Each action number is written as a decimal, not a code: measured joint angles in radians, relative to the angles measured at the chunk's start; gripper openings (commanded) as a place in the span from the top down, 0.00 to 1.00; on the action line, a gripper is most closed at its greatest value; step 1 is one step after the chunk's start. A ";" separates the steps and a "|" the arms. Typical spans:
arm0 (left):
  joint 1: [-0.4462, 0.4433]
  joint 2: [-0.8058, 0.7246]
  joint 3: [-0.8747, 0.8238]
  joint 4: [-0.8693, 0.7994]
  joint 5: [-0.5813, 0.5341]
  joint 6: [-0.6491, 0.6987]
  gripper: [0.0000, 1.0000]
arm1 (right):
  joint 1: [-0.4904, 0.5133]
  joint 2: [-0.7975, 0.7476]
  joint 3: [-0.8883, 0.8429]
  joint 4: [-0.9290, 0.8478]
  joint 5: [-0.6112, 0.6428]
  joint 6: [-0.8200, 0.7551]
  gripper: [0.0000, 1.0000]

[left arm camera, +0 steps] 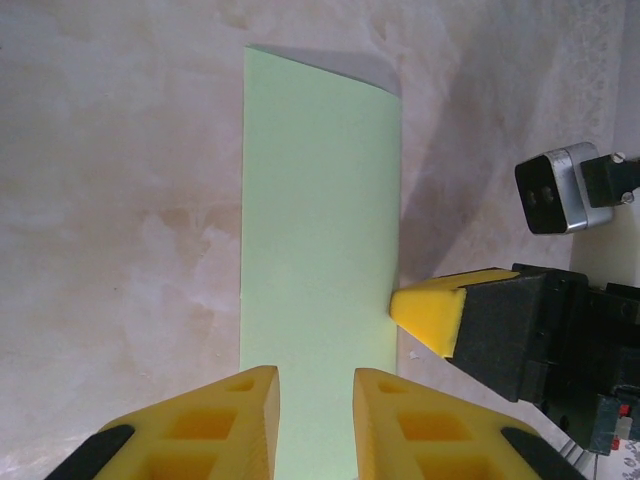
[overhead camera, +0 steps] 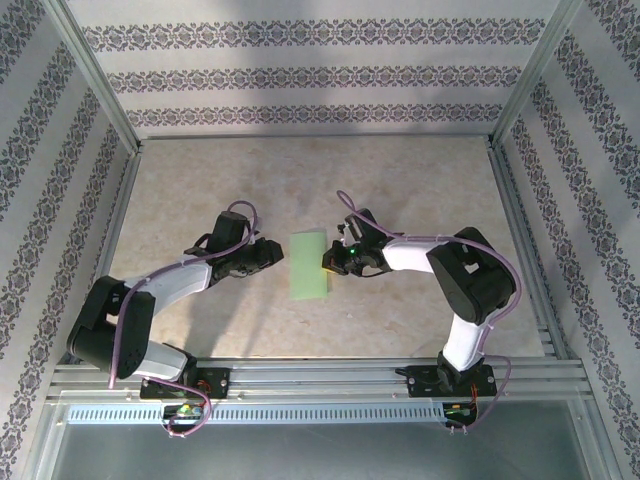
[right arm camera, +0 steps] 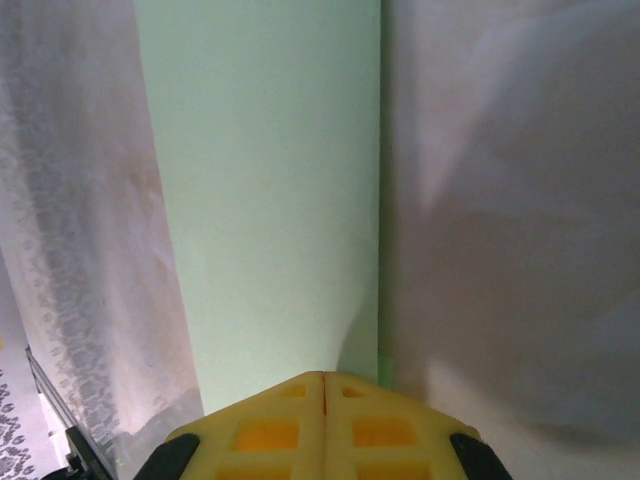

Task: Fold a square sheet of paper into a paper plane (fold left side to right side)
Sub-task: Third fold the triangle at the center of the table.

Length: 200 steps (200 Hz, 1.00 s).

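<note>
- The paper [overhead camera: 308,265] lies flat as a narrow pale green strip, folded double, right between the two grippers.
- From the left wrist, its far end is cut on a slant, with a grey sliver showing behind it.
- The left gripper [overhead camera: 276,254] stands at the strip's one long side. Its yellow fingers [left arm camera: 240,420] are parted by a narrow gap, with the paper's face showing in that gap. Nothing is pinched.
- The right gripper [overhead camera: 328,262] stands at the opposite long side, fingers pressed together. Its tip [left arm camera: 428,308] touches the paper's edge. I cannot tell whether any paper is caught in it.
- The table [overhead camera: 400,180] under both grippers is a matte beige, marbled with paler and browner patches. Soft shadows fall beside the arms.
- Beyond the grippers and to either side stand white walls [overhead camera: 300,70] with bands of dark floral pattern.
- Metal posts [overhead camera: 95,70] frame the corners.
- Behind the grippers, a metal rail [overhead camera: 320,375] carries both arm bases.
</note>
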 measured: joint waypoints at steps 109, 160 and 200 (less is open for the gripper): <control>-0.005 0.159 0.044 0.027 0.108 -0.020 0.74 | -0.001 0.008 0.036 -0.095 0.070 -0.061 1.00; -0.034 0.224 0.051 0.076 0.130 -0.069 0.73 | -0.027 -0.038 -0.016 -0.095 0.079 -0.068 1.00; -0.061 0.264 0.093 0.075 0.129 -0.071 0.71 | -0.028 -0.040 -0.018 -0.095 0.081 -0.084 1.00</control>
